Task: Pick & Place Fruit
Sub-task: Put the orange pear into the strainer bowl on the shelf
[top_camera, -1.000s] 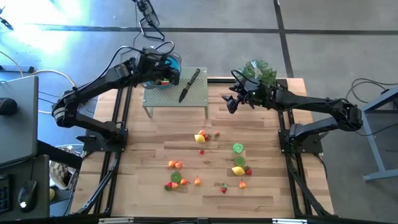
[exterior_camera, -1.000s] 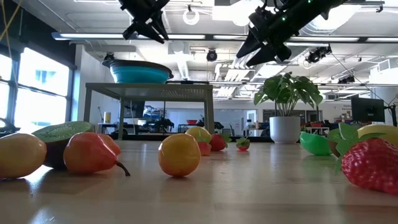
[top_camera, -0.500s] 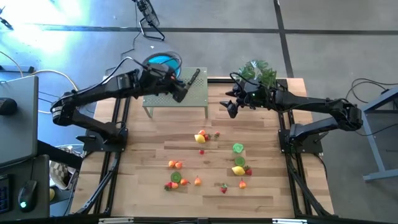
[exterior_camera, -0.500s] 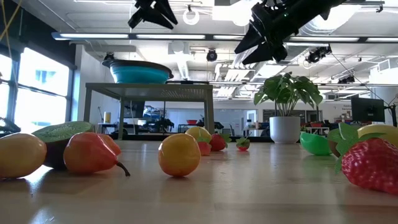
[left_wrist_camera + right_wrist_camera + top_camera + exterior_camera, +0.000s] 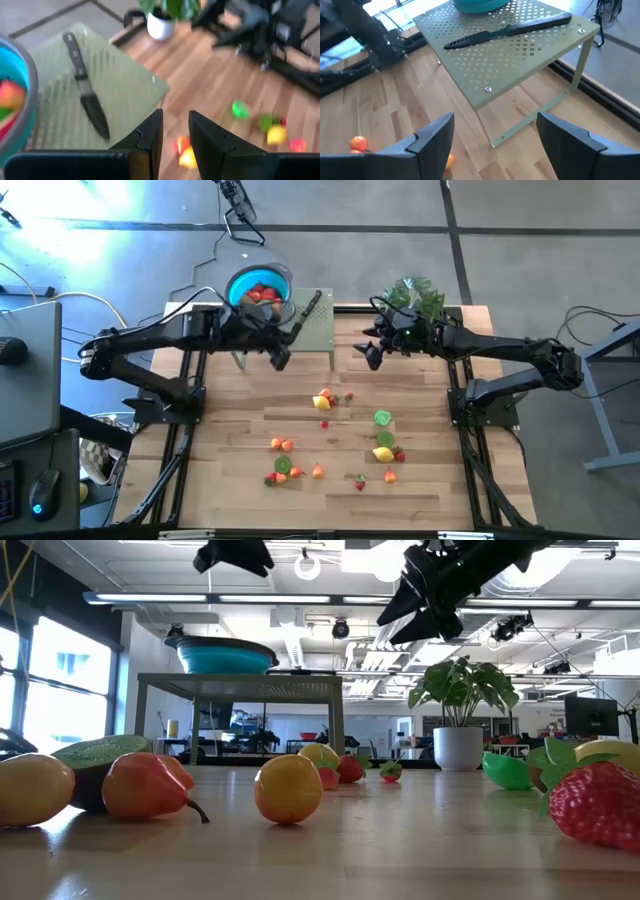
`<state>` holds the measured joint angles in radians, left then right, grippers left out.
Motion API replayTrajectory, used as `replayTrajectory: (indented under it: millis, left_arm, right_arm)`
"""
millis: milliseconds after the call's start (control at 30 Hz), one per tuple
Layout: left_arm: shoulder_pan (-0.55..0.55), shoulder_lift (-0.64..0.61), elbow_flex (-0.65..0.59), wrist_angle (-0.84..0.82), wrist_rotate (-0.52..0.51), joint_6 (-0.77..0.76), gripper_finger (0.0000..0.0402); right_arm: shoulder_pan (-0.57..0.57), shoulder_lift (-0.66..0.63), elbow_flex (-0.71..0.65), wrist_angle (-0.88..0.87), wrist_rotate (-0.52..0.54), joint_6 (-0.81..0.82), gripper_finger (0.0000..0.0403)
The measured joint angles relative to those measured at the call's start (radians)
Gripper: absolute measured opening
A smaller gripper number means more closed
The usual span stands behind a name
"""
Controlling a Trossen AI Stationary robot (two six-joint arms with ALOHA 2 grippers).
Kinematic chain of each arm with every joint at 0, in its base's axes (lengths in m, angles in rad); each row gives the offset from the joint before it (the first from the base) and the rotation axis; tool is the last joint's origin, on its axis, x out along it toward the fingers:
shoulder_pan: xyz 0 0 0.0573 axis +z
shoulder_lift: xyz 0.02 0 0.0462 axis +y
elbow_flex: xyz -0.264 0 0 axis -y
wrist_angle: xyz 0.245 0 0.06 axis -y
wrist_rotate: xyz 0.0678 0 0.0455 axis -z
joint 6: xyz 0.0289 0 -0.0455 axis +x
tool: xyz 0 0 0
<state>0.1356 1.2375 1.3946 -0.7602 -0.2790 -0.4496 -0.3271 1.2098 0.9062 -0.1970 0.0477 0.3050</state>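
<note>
Overhead, the left gripper (image 5: 281, 358) hangs above the near edge of a small green perforated stand (image 5: 320, 330) at the far side of the wooden table (image 5: 420, 480). Its two fingers (image 5: 150, 137) stand a narrow gap apart with nothing between them. On the stand lies a black-handled knife (image 5: 304, 317), and at the stand's far left corner sits a blue bowl (image 5: 260, 285) already holding several red and orange pieces.

The right gripper (image 5: 368, 352) hovers in the air just right of the stand, near a potted plant (image 5: 415, 292) at the table's far right. Its jaws are spread wide and empty, as the right wrist view shows, with the stand and knife ahead of them.

Most of the fruit (image 5: 322, 400) lies loose on the table nearer the front: a cluster mid-table, an orange pair to the left, a green half and a lemon to the right, and more strung along the near side.
</note>
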Motion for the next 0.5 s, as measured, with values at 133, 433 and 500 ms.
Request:
replayTrajectory:
  millis: [133, 433, 500]
  left_arm:
    - [-0.056, -0.004, 0.000, -0.036, -0.001, 0.001, 0.0090]
    - [-0.139, -0.031, -0.003, -0.042, -0.084, 0.101, 0.0076]
    - [-0.138, -0.054, -0.026, -0.028, -0.088, 0.105, 0.0061]
  right_arm:
    - [0.000, 0.000, 0.000, 0.000, -0.002, 0.048, 0.0276]
    - [0.008, 0.000, 0.000, 0.056, -0.140, 0.119, 0.0276]
    - [0.023, 0.000, 0.000, 0.078, -0.143, 0.120, 0.0276]
